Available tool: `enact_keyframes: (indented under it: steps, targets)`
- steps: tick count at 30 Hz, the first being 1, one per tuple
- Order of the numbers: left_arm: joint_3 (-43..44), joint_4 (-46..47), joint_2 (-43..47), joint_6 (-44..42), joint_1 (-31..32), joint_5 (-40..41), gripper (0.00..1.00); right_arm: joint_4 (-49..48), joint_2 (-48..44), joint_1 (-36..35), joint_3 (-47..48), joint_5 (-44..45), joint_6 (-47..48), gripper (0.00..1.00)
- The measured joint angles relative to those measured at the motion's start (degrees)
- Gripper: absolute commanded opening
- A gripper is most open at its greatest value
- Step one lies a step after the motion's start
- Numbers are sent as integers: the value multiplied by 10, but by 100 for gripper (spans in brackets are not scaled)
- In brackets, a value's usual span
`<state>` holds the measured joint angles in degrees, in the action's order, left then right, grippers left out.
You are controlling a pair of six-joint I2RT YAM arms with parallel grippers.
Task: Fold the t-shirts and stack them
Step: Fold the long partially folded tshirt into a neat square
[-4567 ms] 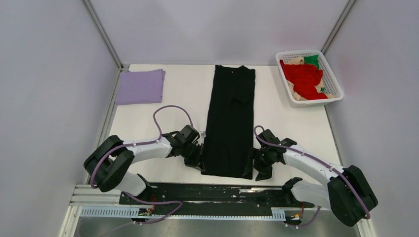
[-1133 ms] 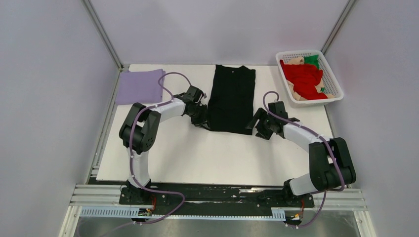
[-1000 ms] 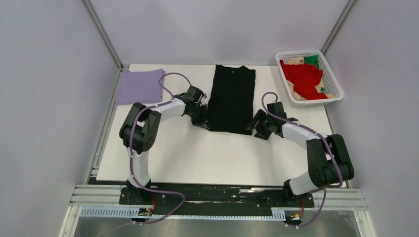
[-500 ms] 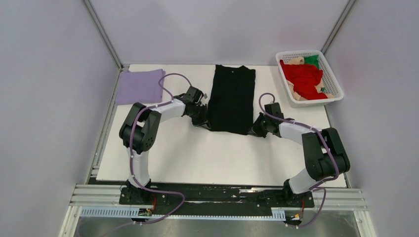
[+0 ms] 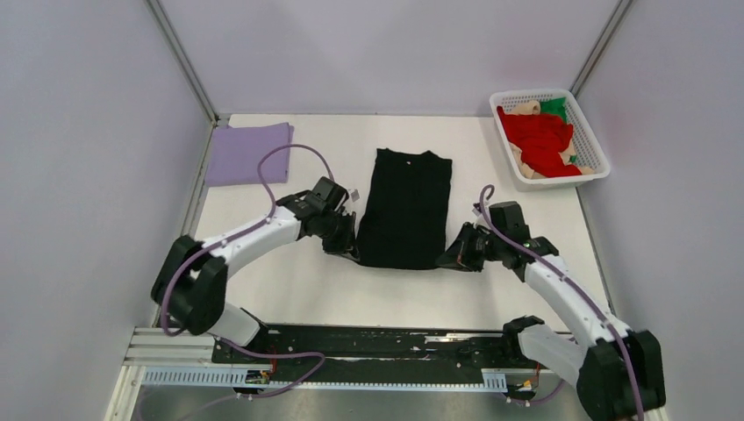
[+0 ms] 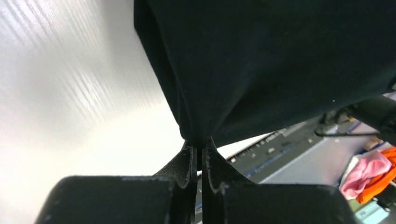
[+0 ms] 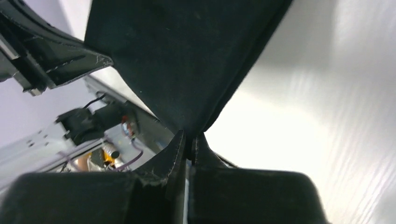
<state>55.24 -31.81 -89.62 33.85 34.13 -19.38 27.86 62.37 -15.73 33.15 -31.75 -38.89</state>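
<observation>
The black t-shirt (image 5: 405,209) lies folded in a short rectangle at the table's middle. My left gripper (image 5: 348,253) is shut on its near left corner, and my right gripper (image 5: 449,260) is shut on its near right corner. In the left wrist view the black cloth (image 6: 261,60) bunches into the closed fingertips (image 6: 200,145). The right wrist view has the same black cloth (image 7: 187,60) pinched at the tips (image 7: 189,138). A folded lavender t-shirt (image 5: 249,153) rests at the back left. Red (image 5: 540,139), green (image 5: 554,106) and beige (image 5: 527,109) t-shirts fill the basket.
The white lattice basket (image 5: 597,146) stands at the back right corner. Grey walls enclose the table on three sides. A black rail (image 5: 377,346) runs along the near edge by the arm bases.
My right gripper closed on the shirt's near right corner. Both grippers then pulled the black shirt toward the near edge, away from the back of the table.
</observation>
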Motion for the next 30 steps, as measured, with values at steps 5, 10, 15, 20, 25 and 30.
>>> enact_keyframes:
  steps: [5, 10, 15, 20, 25, 30]
  targets:
    - [19, -48, 121, -6, 5, -15, 0, 101, -99, 5, 62, -56, 27, 0]
    - [73, -52, 135, -14, 0, -47, 0, 147, -63, 32, 137, -79, 62, 0]
    - [129, -40, 85, -22, -19, -46, 0, 148, 14, 84, 201, -83, 90, 0]
    - [198, 3, 2, -20, -64, -49, 0, 141, 95, 127, 249, -86, 109, 0]
    - [277, 20, -92, -22, -80, -52, 0, 111, 165, 161, 281, -88, 115, 0]
    - [351, 21, -169, -23, -84, -45, 0, 80, 214, 175, 322, -75, 115, 0]
